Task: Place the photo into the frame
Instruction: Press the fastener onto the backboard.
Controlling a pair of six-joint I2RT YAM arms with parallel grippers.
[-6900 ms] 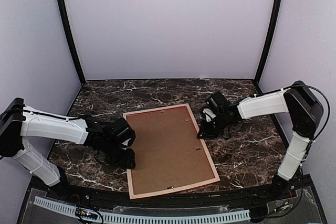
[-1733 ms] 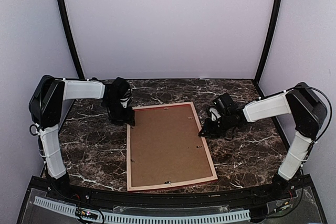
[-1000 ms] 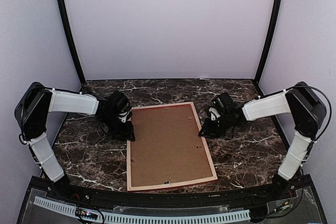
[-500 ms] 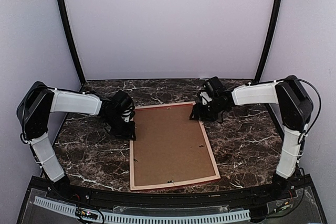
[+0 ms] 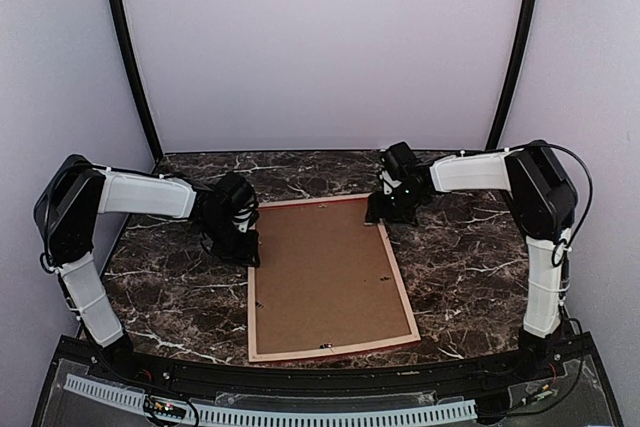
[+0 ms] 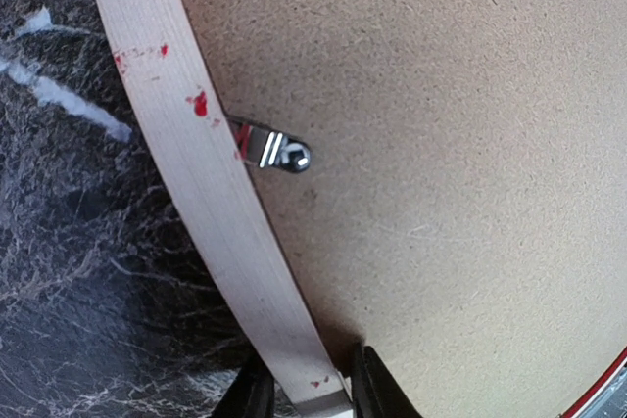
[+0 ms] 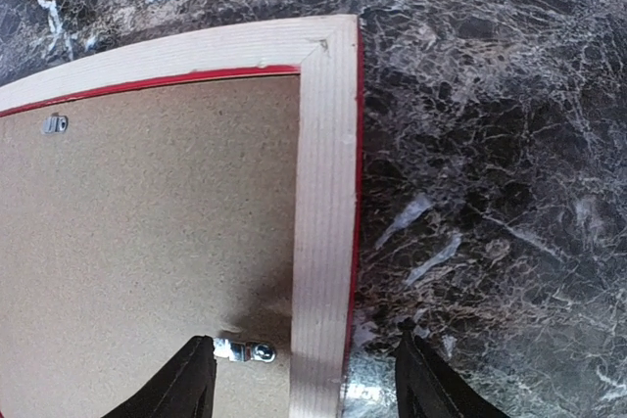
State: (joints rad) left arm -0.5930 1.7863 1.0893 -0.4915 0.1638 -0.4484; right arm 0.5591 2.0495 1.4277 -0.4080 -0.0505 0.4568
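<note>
ITEM: frame (image 5: 398,282). Large, thin, rect. Lies face-down, centre of top view, long side running top to bottom. Pale wood back up, red showing at edges.
- Photo: not visible in any view. Cannot tell whether it sits under the board.
- Backing board (image 5: 320,277): plain brown, seated inside the rails. Metal tabs (image 6: 274,152) by the right and top rails lie clear of them, so it doesn't look fully locked.
- Left hand (image 5: 247,250): at upper-left of the frame, on the left rail. Wrist view: fingers (image 6: 370,389) either side of the pale rail, tight to it. Clenched on the rail.
- Right hand (image 5: 383,212): at upper-right corner. Wrist view: its two fingers stand wide either side of the right rail, gaps both sides. Released, holding nothing.
- Tabletop (image 5: 470,267): dark marble, carries the lot.

STEP (est.): handling the frame by its two upper corners, prob. to lift or shift it. Progress unclear w/o sight of the photo.

NEXT (est.): right hand must close on its rail before any lift. Rails are thin, so the two grips need to rise together and level.
</note>
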